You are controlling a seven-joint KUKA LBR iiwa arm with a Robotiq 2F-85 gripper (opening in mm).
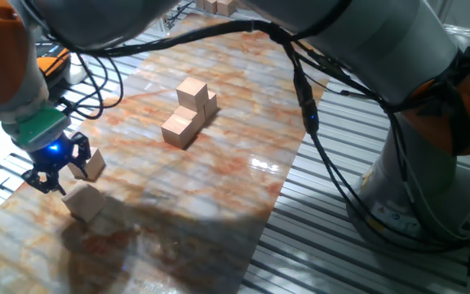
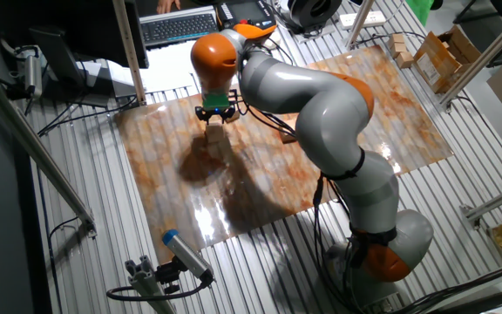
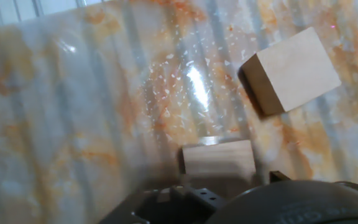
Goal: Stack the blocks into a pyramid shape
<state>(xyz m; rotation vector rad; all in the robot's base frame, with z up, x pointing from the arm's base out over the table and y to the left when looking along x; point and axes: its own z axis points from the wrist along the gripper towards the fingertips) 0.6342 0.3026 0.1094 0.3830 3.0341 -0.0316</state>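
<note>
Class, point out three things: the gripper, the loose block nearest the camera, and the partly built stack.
gripper [image 1: 57, 174], one fixed view, between fingertips.
loose block [image 1: 83, 202], one fixed view, top face.
stack [image 1: 192, 92], one fixed view, uppermost cube.

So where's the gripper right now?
In one fixed view the gripper is at the table's left edge, raised above two loose blocks, far from the partial stack mid-table.
</note>
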